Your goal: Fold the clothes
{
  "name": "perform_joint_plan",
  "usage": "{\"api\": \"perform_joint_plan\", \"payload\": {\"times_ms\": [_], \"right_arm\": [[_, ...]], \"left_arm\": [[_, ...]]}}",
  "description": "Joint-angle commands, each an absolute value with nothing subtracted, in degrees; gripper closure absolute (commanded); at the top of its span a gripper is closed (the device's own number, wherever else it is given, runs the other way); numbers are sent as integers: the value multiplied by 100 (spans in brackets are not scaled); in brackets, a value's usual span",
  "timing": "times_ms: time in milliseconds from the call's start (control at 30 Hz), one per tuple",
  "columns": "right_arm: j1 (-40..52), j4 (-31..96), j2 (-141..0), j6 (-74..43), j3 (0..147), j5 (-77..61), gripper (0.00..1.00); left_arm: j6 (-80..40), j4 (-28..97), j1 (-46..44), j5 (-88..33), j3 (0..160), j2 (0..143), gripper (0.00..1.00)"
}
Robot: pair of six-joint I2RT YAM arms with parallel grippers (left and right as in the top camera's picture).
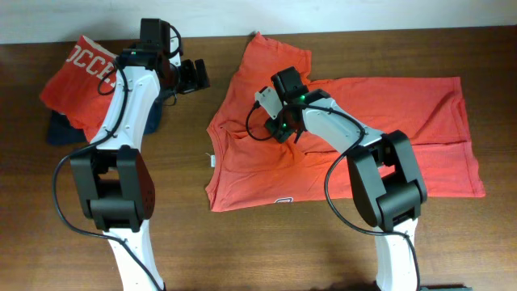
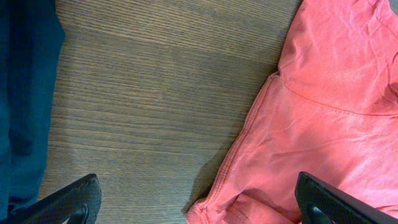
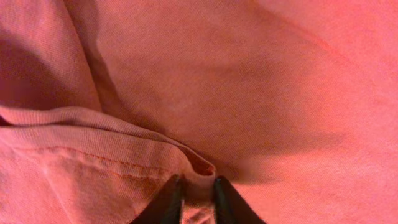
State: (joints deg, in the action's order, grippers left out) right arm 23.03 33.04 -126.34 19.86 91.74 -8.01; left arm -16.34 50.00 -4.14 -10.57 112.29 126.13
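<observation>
**The coral-red short-sleeved cotton T-shirt (image 1: 420, 113) pinched at a fold**

The shirt lies spread and creased across the middle and right of the dark brown wooden table (image 1: 258, 250). The right gripper (image 3: 196, 186) sits on the shirt's left half, jaws almost together, pinching a stitched fold of its fabric. The left gripper (image 2: 199, 196) hangs over bare wood just beside the shirt's left edge, jaws spread wide, holding nothing. At far left, a folded red garment with white lettering (image 1: 81, 73) rests on a dark navy folded garment (image 1: 60, 129).

Coral-red short-sleeved T-shirt (image 1: 436, 121), spread flat w/ creases, from table (image 1: 266, 250) centre to right edge; neck to left, hem to right, one sleeve by far edge; seamed fold raised nr neck.
</observation>
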Motion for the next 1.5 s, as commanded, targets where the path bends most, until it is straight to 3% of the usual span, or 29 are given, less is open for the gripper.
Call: {"api": "perform_joint_plan", "payload": {"times_ms": [0,67,733,900,1067,1200,1467], "right_arm": [[2276,3188,-12713,1942,9129,-834,91],[2272,3092,-12711,1942,9155,-834,96],[1872,3500,-12711,1896,9327,-840,95],[1868,3441,-12711,1898,9327,-834,83],[1868,3299,-12711,1892,9400,-609,82],[1865,3356,-12698,1251,9627,266,82],[1712,3876,-12545,384,10204,567,78]], "left_arm": [[-1693,5002,-397,-1118,11314,12632,1],[-1693,5002,-397,-1118,11314,12632,1],[-1693,5002,-397,-1118,11314,12632,1],[-1693,5002,-395,-1118,11314,12632,1],[-1693,5002,-395,-1118,11314,12632,1],[-1693,5002,-401,-1118,11314,12632,1],[-1693,5002,-401,-1118,11314,12632,1]]}}
